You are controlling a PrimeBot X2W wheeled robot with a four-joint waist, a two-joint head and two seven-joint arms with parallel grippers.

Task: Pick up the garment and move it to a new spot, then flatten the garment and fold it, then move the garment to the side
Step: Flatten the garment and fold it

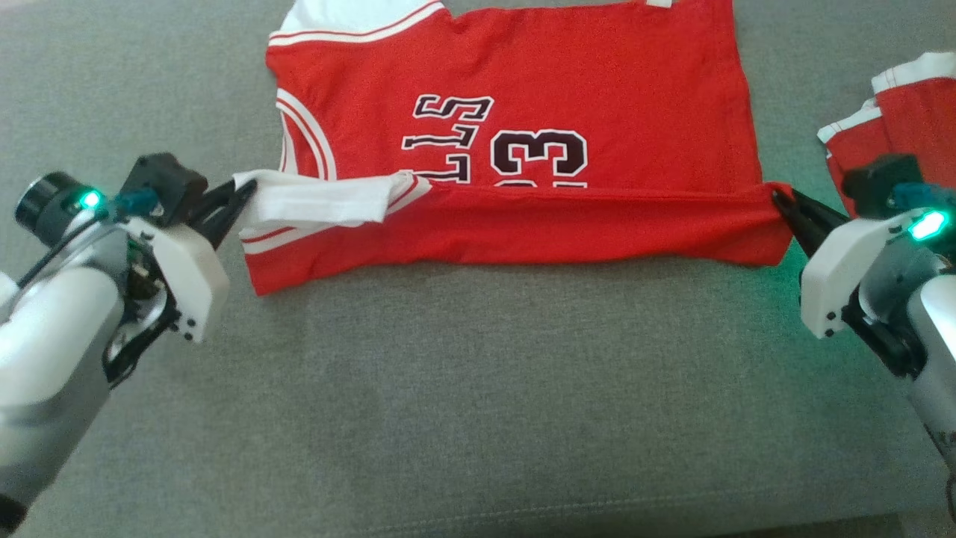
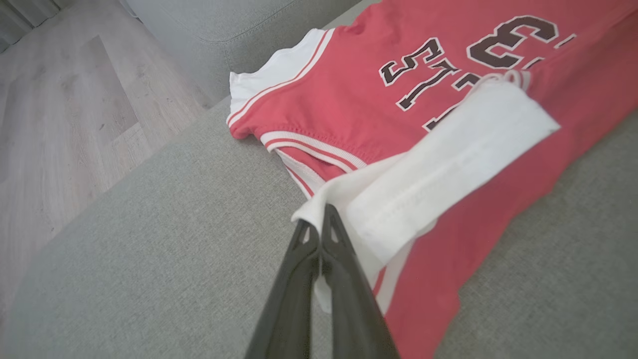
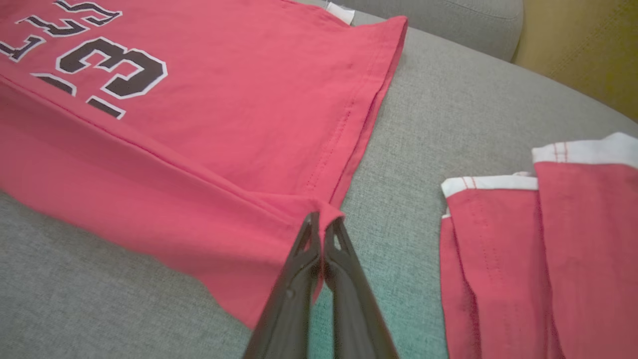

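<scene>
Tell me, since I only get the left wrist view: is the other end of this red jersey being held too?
Observer: Yes. The right fingers are shut on the jersey at its hem corner, at the end of the folded-over edge.
Operator: Is anything else lying on that side?
Observer: A second garment, red with white trim, lies on the sofa just beyond those fingers. It is apart from the jersey.
Operator: Does the jersey's far edge reach it?
Observer: No, a strip of bare grey sofa runs between them.
</scene>
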